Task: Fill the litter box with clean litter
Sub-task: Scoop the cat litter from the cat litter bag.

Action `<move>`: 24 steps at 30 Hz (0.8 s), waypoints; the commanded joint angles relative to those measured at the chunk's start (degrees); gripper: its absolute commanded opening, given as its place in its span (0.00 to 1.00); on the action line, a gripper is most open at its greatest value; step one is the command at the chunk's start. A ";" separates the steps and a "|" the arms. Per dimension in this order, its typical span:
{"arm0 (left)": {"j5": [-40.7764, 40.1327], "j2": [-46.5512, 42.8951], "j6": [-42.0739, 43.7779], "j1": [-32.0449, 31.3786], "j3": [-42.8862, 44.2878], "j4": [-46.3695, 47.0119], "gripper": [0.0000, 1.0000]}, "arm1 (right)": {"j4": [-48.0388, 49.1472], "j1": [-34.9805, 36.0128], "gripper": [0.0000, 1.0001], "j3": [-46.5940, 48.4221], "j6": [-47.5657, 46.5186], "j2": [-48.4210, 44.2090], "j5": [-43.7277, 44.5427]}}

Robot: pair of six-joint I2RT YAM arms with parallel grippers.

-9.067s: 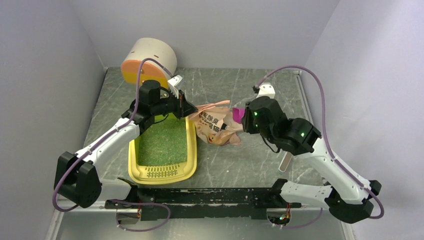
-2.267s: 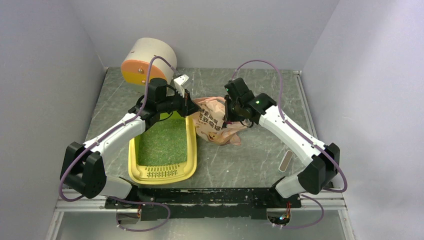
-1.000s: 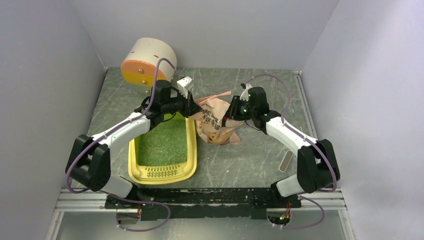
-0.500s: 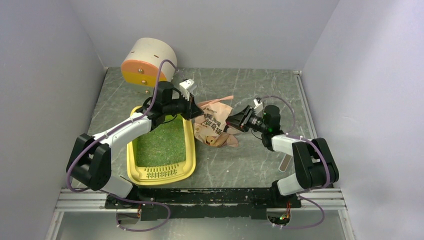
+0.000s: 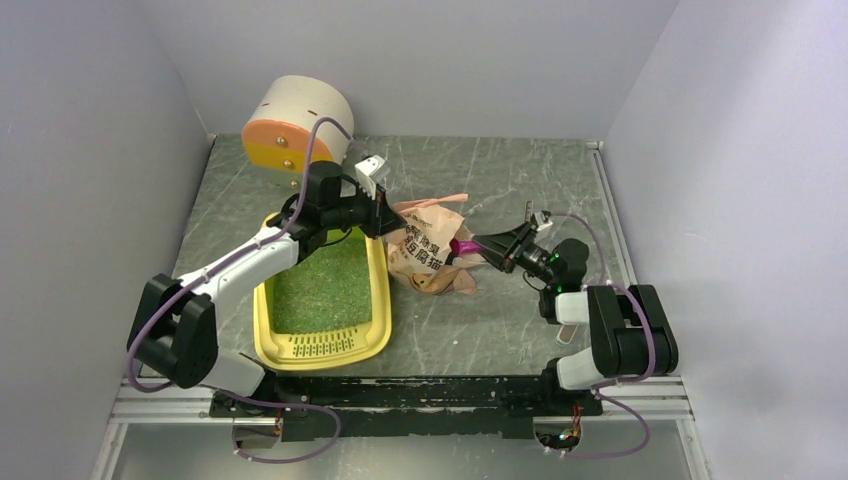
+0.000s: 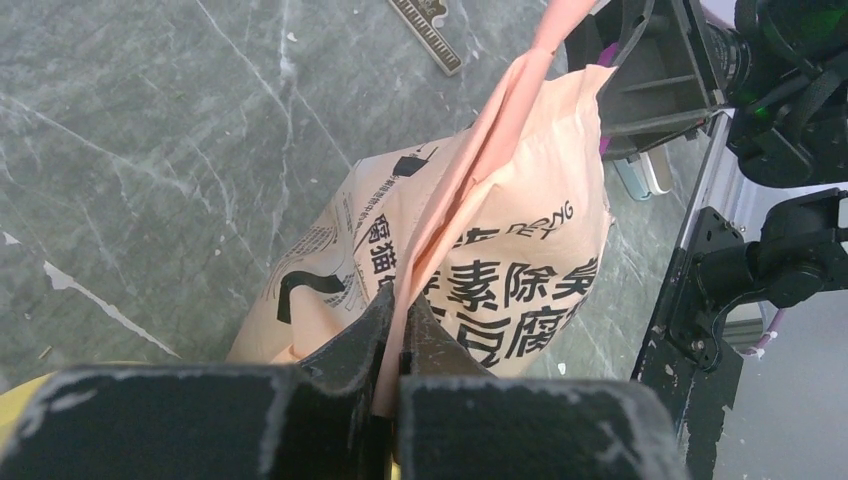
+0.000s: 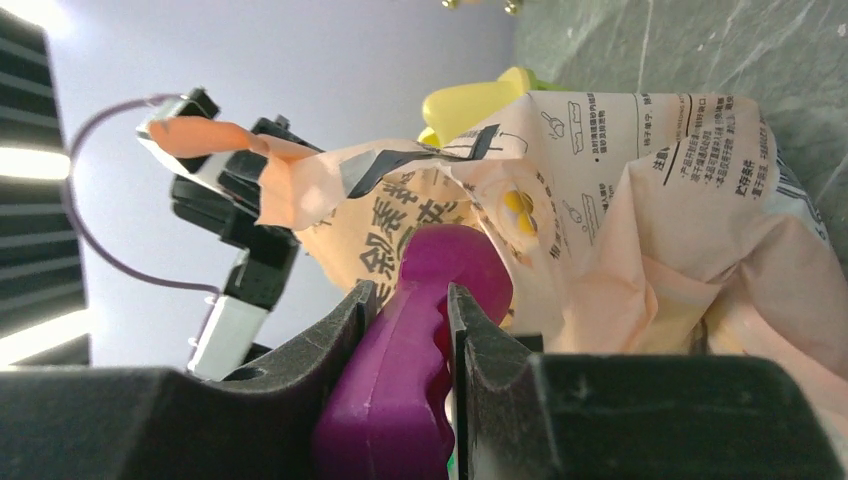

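Observation:
The yellow litter box (image 5: 383,292) lies left of centre, holding clean litter (image 5: 322,283), a bed of green granules. Just right of it stands a pink-beige printed bag (image 5: 428,256). My left gripper (image 5: 386,214) is shut on the bag's pinched top edge, seen close up in the left wrist view (image 6: 398,322) with the bag (image 6: 500,250) hanging beyond. My right gripper (image 5: 482,244) is low at the bag's right side, shut on the handle of a magenta scoop (image 5: 462,245). The right wrist view shows the scoop (image 7: 440,272) clamped between the fingers (image 7: 340,325), its head hidden in the bag (image 7: 640,190).
A white cylinder with an orange end (image 5: 296,124) leans at the back left corner, close behind the left arm. Grey walls close in the table on three sides. A black rail (image 5: 400,392) runs along the near edge. A small ruler-like strip (image 6: 426,36) lies on the table.
My right arm has sunk lower, still gripping the scoop at the bag. The left gripper has kept hold of the bag's top and barely moved.

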 commanded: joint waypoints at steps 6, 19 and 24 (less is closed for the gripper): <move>0.35 -4.81 -1.21 0.36 1.19 2.31 0.05 | 6.69 -7.50 0.00 -3.99 7.35 -7.59 -6.28; 4.17 -7.00 -0.21 0.36 -0.53 5.56 0.05 | -33.58 -14.06 0.00 0.12 -8.16 -26.31 -4.55; 4.58 -7.02 -0.54 0.36 -0.46 5.95 0.05 | -36.85 -12.36 0.00 1.16 -6.21 -25.89 -2.26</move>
